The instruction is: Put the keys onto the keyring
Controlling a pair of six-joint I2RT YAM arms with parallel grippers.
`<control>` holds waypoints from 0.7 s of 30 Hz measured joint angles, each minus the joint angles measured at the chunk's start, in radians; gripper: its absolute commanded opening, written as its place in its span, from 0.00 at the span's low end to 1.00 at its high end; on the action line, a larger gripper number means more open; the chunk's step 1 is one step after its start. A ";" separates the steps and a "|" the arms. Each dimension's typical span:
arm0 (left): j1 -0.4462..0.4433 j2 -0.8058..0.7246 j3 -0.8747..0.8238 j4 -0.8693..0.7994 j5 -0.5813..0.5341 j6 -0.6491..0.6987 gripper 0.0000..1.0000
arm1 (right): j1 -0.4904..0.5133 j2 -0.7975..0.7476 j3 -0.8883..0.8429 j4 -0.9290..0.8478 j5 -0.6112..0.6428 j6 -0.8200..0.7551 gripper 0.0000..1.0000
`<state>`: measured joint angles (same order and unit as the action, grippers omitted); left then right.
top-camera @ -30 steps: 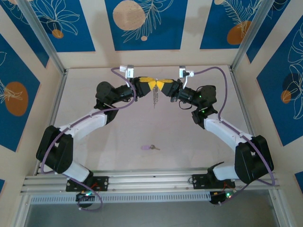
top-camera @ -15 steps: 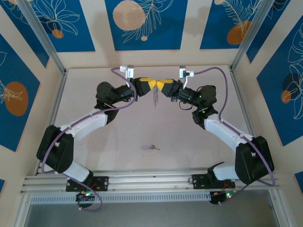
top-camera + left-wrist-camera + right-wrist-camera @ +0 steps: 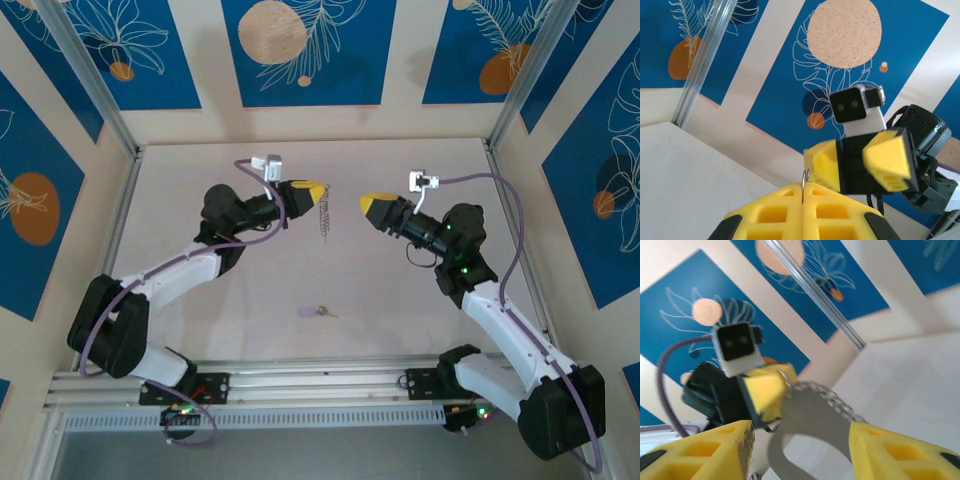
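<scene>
Top view: the left gripper [image 3: 312, 194] is raised over the far half of the worktop [image 3: 250, 290], its yellow fingers pointing toward 3 o'clock. The keyring [image 3: 324, 215] hangs from its fingertips toward 6 o'clock, thin and grey.

Left wrist view: the left gripper [image 3: 802, 192] has its yellow fingers pressed together. A thin metal edge of the keyring [image 3: 803, 181] stands upright in the seam between them. The left gripper is therefore clamped on the keyring.

The key [image 3: 317, 311] lies flat on the worktop at 6 o'clock from the hanging keyring, well apart from it and near the front rail. Its lilac head points toward 9 o'clock and its silvery blade toward 3 o'clock. It is clear of both grippers.

The right gripper [image 3: 374, 207] sits at 3 o'clock from the keyring, near it, with a visible gap between. Its fingers point toward 9 o'clock, facing the left gripper.

Left wrist view: the right gripper [image 3: 855, 162] faces the camera with its two yellow fingers spread apart.

Right wrist view: the right gripper [image 3: 801, 439] has its fingers wide apart at the lower corners. The left gripper [image 3: 767, 390] lies beyond at 10 o'clock. The keyring [image 3: 812, 417] extends from it as a blurred grey loop, its ridged side toward 2 o'clock. No contact between the loop and the right fingers is seen.
</scene>
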<state>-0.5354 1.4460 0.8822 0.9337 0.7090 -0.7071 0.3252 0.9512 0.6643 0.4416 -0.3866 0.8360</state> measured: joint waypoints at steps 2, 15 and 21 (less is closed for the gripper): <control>0.000 -0.026 -0.028 -0.008 -0.014 0.011 0.00 | 0.006 -0.013 -0.032 -0.072 0.013 -0.007 0.54; 0.000 -0.132 -0.145 -0.070 -0.060 0.073 0.00 | 0.349 0.198 -0.147 -0.441 0.240 -0.211 0.52; 0.000 -0.157 -0.158 -0.090 -0.067 0.092 0.00 | 0.519 0.389 -0.065 -0.526 0.369 -0.331 0.52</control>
<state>-0.5354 1.2892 0.7242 0.8436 0.6418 -0.6155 0.8440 1.3403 0.5991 -0.0845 -0.0174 0.5053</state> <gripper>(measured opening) 0.047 0.532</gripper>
